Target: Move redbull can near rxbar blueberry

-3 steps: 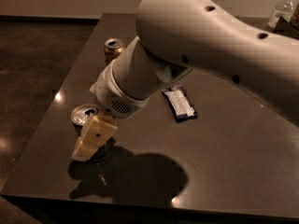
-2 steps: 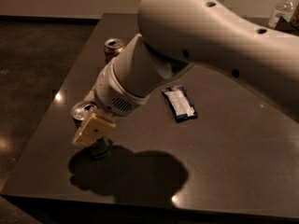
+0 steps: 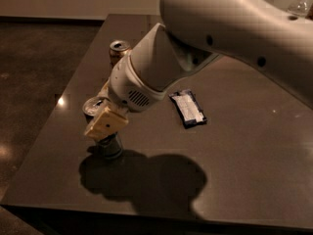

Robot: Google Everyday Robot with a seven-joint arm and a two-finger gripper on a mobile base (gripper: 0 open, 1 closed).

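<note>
The redbull can (image 3: pixel 110 144), slim with a silver top, stands near the table's front left. My gripper (image 3: pixel 104 123) is on it from above and is shut on it; a cream finger (image 3: pixel 107 122) covers its middle. The rxbar blueberry (image 3: pixel 188 108), a flat dark blue bar with a white label, lies on the table to the can's right, well apart from it. My big white arm (image 3: pixel 220 28) reaches in from the upper right and hides part of the table behind it.
A second can (image 3: pixel 119 50) stands at the back left of the dark table (image 3: pixel 254 170). The table's left edge runs close to the redbull can, with dark floor beyond. My arm casts a wide shadow (image 3: pixel 146 177) on the front of the table.
My gripper has closed in on the redbull can, and the can's top now sits a little higher and farther right in view. The rxbar and the back can have not moved.
</note>
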